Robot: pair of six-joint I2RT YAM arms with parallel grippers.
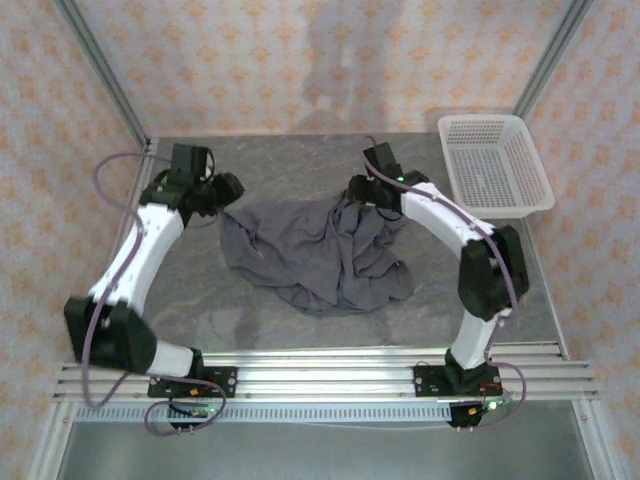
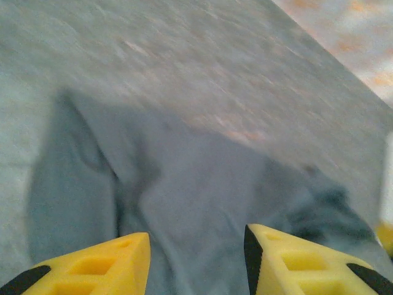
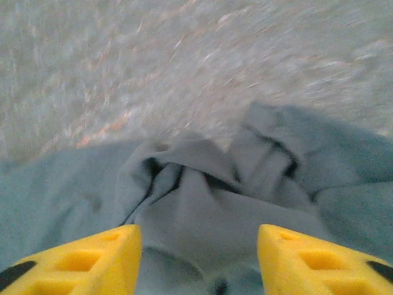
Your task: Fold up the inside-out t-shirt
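Observation:
The inside-out t-shirt (image 1: 315, 250) lies rumpled in a loose heap on the middle of the grey table, dark slate-grey with many creases. My left gripper (image 1: 226, 192) hovers at its upper left corner, open, with cloth (image 2: 184, 203) below its yellow fingers (image 2: 110, 264) and nothing pinched between them. At the shirt's upper right corner my right gripper (image 1: 362, 190) is also open; bunched folds (image 3: 202, 203) lie under and beyond its yellow fingertips (image 3: 307, 258), and the gap between them is free.
A white mesh basket (image 1: 494, 164) stands at the back right corner of the table. Patterned walls close the back and sides. Bare grey tabletop (image 1: 290, 160) lies behind the shirt and in front of it, up to the metal rail (image 1: 320, 370).

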